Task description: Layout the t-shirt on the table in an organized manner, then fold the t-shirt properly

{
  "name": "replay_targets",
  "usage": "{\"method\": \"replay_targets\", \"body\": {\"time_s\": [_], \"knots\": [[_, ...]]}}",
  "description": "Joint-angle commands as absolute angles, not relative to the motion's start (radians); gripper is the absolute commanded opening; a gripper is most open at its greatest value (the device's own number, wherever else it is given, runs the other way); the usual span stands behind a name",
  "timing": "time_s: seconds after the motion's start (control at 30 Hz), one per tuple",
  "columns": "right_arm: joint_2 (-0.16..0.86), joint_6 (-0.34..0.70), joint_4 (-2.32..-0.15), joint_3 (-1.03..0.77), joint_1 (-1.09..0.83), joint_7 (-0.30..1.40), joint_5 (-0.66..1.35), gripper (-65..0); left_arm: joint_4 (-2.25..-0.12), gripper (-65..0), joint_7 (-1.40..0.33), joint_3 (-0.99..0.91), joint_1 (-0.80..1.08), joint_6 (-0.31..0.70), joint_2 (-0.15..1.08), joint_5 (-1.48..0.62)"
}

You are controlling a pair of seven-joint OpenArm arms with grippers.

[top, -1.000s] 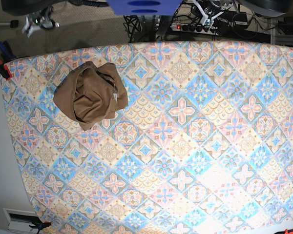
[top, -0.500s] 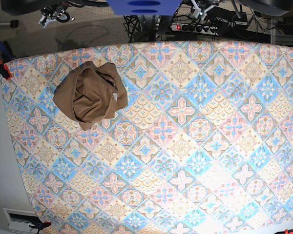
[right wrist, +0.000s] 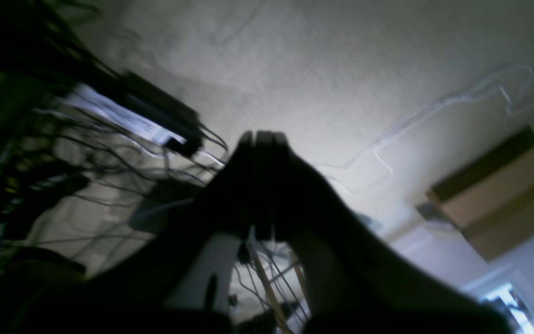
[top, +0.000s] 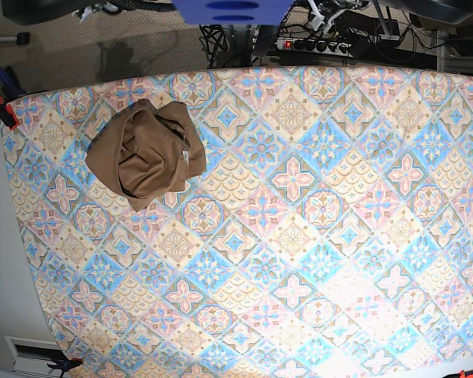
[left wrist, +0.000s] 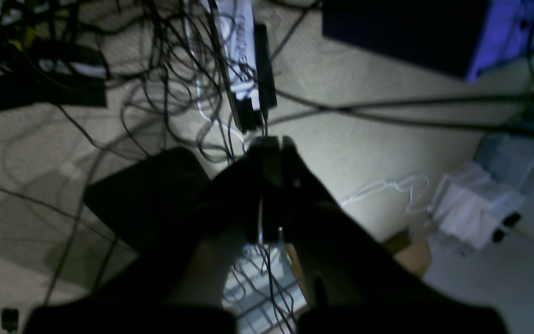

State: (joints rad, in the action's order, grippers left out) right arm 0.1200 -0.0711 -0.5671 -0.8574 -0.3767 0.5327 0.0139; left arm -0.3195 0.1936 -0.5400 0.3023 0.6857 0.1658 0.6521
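tan t-shirt (top: 147,153) near table (top: 315,260) corner

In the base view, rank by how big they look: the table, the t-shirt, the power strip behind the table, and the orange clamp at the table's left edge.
1. The table, filling most of the view.
2. The t-shirt, a crumpled heap.
3. The power strip, partly hidden by cables.
4. The orange clamp, smallest.
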Motion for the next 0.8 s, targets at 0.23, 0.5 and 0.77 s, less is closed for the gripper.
{"method": "replay_targets", "body": {"time_s": [0.23, 0.5, 0.77], "knots": [[0.246, -0.076, -0.206, -0.731, -0.176, 0.314, -0.042, -65.0, -0.223, -65.0, 0.189, -0.539, 0.243, 0.479, 0.176, 0.654], [0.246, -0.079, -0.021, -0.657, -0.107, 0.099, -0.139, -65.0, -0.091, -65.0, 0.191, -0.539, 0.176, 0.354, 0.183, 0.644], [0.245, -0.084, -0.028, -0.651, -0.104, 0.087, -0.142, -65.0, -0.087, -65.0, 0.191, -0.539, 0.176, 0.246, 0.166, 0.651]]}}
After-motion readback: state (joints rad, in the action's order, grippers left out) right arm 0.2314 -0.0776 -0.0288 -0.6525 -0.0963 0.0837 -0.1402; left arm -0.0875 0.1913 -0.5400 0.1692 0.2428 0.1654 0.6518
